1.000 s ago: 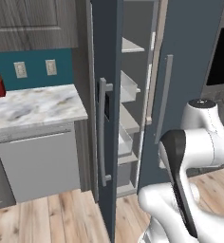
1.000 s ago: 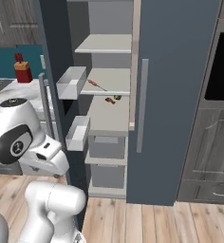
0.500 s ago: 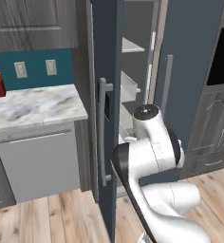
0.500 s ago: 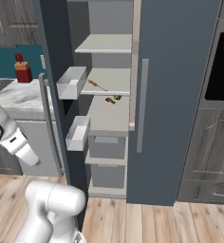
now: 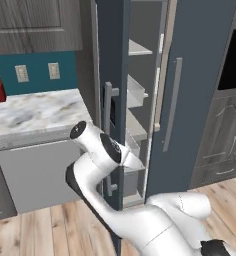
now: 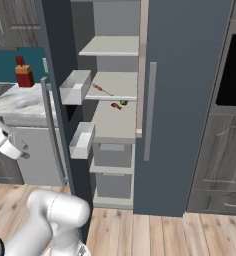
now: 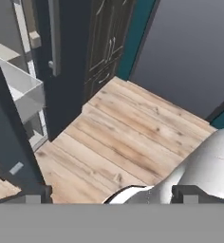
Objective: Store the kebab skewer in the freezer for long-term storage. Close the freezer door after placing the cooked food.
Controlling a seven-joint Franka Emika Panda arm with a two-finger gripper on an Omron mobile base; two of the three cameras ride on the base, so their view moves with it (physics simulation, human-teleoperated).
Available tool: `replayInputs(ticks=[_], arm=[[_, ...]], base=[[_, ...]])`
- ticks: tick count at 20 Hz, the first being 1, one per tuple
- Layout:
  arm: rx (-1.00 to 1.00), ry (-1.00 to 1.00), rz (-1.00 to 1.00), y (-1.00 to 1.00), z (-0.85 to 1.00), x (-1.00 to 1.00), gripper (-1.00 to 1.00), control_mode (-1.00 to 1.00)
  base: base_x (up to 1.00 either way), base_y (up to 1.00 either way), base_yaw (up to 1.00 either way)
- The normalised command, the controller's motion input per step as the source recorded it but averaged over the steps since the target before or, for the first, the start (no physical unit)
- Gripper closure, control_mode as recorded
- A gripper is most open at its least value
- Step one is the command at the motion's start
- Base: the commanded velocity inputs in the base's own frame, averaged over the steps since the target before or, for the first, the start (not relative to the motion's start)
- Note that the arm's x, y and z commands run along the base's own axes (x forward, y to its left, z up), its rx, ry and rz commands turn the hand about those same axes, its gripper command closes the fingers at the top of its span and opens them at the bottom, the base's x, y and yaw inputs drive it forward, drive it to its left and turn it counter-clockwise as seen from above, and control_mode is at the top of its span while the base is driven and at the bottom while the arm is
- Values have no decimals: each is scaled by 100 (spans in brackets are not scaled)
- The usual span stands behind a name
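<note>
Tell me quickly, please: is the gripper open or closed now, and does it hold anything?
Gripper: open; its two dark finger tips stand far apart in the hand view, with nothing between them.

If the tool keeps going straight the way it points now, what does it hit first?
Probably the wood floor. The hand view looks down along the tool onto bare planks, with the freezer door off to one side. Depth is unclear, but nothing shows in between.
</note>
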Motion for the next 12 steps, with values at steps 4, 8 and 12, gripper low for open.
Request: replayInputs(ticks=[4,8,12], arm=[[-22,-19,-12,69,0,71,-100,-100],[-22,-27,-3,25,1,61,-100,-100],[-24,-30,0,8,0,67,-100,-100]], base=[[0,0,0],[0,0,0],[0,0,0]])
